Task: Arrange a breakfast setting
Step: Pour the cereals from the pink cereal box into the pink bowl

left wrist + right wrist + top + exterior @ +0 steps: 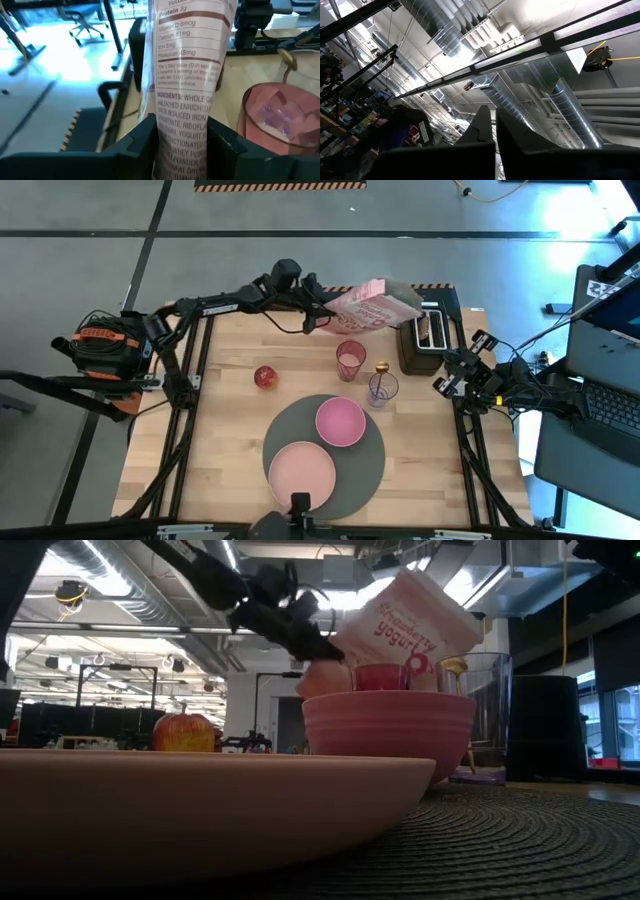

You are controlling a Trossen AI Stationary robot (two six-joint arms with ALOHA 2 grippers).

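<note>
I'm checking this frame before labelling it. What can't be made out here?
- Toast: the toaster slots are too small in the high view.
- Spoon: only its top shows above the clear glass.
- Cereal box: cropped in the left wrist view, clamped by the left gripper.
- Right gripper: points at the ceiling.
</note>
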